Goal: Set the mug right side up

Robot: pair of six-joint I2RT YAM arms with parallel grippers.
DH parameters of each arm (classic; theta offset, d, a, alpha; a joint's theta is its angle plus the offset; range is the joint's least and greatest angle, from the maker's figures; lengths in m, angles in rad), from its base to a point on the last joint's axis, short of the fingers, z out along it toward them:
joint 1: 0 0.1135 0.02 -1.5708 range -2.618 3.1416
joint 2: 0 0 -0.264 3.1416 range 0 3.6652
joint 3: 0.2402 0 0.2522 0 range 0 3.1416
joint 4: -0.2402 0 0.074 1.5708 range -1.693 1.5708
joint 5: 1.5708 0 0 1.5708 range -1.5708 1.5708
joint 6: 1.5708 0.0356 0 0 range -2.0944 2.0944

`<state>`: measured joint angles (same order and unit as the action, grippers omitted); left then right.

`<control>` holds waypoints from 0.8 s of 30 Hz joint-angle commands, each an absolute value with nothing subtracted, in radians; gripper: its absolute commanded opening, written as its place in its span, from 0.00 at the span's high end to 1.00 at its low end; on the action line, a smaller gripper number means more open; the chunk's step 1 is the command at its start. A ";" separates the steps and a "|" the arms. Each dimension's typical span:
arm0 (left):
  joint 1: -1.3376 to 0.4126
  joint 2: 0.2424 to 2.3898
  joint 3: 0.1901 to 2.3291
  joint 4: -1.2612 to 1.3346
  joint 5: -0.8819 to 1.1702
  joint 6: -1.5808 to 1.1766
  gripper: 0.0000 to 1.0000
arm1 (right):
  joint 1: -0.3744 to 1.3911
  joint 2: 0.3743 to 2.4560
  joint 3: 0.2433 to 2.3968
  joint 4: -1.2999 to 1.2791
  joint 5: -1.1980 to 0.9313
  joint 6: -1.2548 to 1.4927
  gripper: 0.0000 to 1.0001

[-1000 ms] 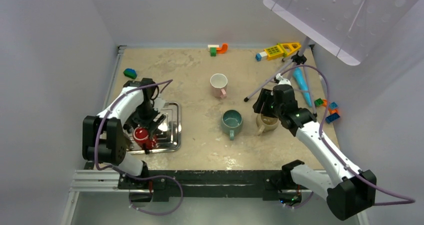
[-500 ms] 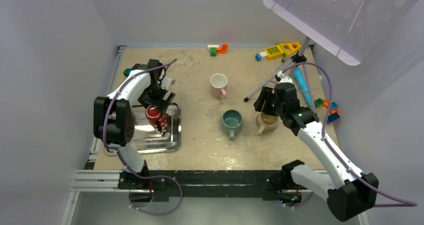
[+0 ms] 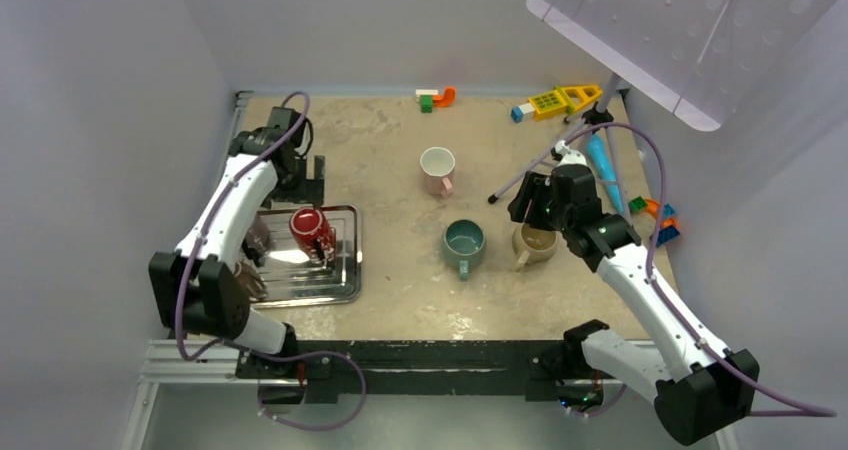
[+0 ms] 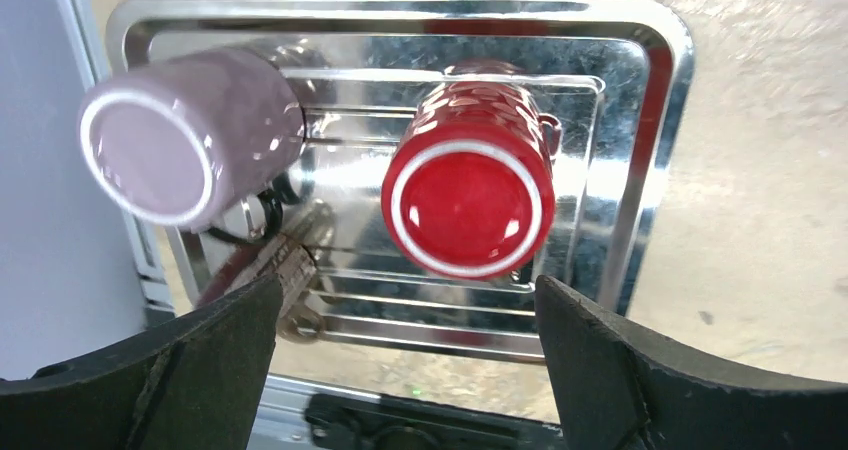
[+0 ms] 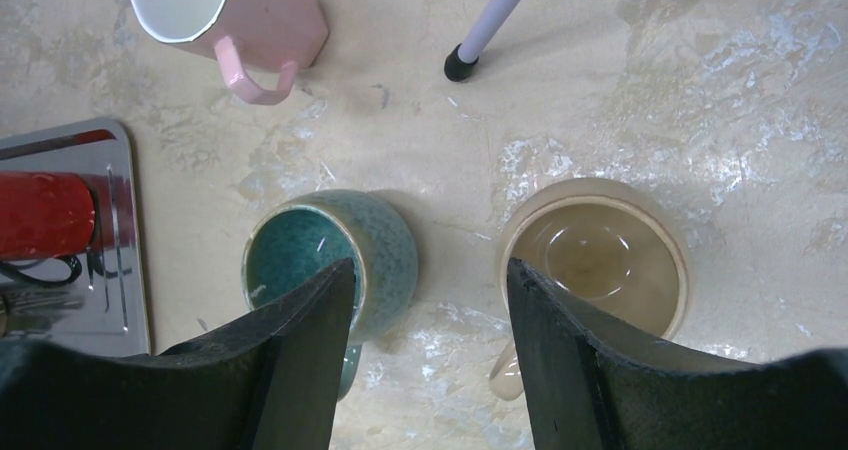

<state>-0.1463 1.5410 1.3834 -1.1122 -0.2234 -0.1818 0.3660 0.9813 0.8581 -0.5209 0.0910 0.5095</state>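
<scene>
My left end effector hangs wide over the red mug (base up on the tray) to grab it; the right end effector idles, only part open.

Beige tabletop w/ white walls

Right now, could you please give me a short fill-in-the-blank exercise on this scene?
1. The red mug stands ___ on the tray.
2. The other mug on the tray is ___.
3. The left gripper's jaws are ___.
4. The pink mug's opening faces ___.

Missing words: upside down; purple; open; up.
</scene>
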 commanded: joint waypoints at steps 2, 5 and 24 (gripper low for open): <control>-0.150 1.361 1.219 -1.117 -0.185 -0.457 0.00 | 0.365 0.966 0.885 -0.506 0.087 0.496 0.38; -0.150 1.344 1.080 -1.058 -0.082 -0.490 0.00 | 0.367 0.959 0.872 -0.494 0.077 0.503 0.39; -0.181 1.483 0.970 -0.830 -0.199 -0.520 0.53 | 0.366 0.997 0.911 -0.497 0.071 0.486 0.40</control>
